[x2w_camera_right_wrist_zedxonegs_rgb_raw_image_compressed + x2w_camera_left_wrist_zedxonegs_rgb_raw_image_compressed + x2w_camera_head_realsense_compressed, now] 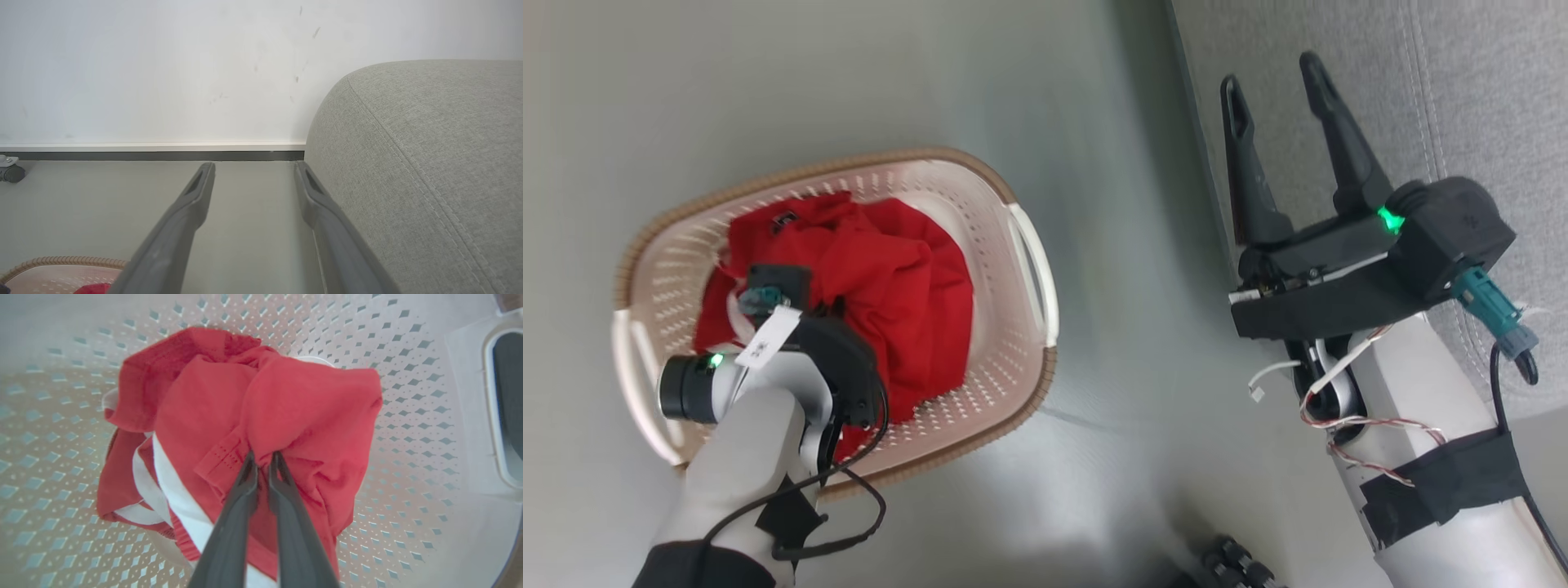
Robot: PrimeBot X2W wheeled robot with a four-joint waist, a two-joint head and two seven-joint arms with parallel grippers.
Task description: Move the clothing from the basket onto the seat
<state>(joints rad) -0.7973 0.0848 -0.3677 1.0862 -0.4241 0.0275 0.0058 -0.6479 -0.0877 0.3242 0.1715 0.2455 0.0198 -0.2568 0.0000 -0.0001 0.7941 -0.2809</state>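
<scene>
Red white-trimmed clothing (pixel 286 400) fills the cream perforated basket (pixel 408 416), one fold clamped in the left claw (pixel 262 456). Best lift straight up, then swing to the grey upholstered seat (pixel 1486 98) beside the spread right claw (pixel 1278 86).

The clothing (pixel 890 269) lies in the basket (pixel 1006 347), left of the seat (pixel 1462 98).

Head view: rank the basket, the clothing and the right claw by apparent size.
1. basket
2. clothing, partly hidden by the left arm
3. right claw; it seems nearer the camera, so its place below the clothing is unsure
</scene>
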